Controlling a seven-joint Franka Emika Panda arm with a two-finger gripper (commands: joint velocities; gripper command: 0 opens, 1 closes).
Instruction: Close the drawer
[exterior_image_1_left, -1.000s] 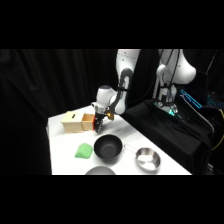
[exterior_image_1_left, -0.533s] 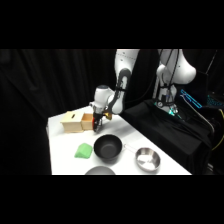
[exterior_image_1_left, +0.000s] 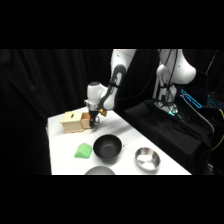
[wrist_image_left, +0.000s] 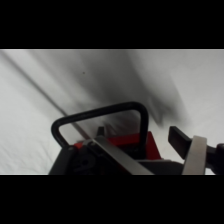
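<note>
The gripper (exterior_image_1_left: 95, 120) is hanging low at the front of the small pale wooden box (exterior_image_1_left: 73, 121), pressing close against the orange-brown drawer (exterior_image_1_left: 86, 120) at the box's right end; whether it is touching the drawer cannot be told from the side view, and neither view is showing whether the pincer is apart or together. In the wrist view the drawer's dark loop handle (wrist_image_left: 100, 116) is arching just ahead of the black linkage, with the reddish drawer front (wrist_image_left: 131, 141) showing beneath it. The box is sitting at the far left of the white table (exterior_image_1_left: 65, 150). Nearer, a green cloth-like object (exterior_image_1_left: 83, 150) is lying just beside a black bowl (exterior_image_1_left: 107, 148), and a metal bowl (exterior_image_1_left: 147, 158) is resting to the right of that. No readable writing or labels are showing anywhere.
</note>
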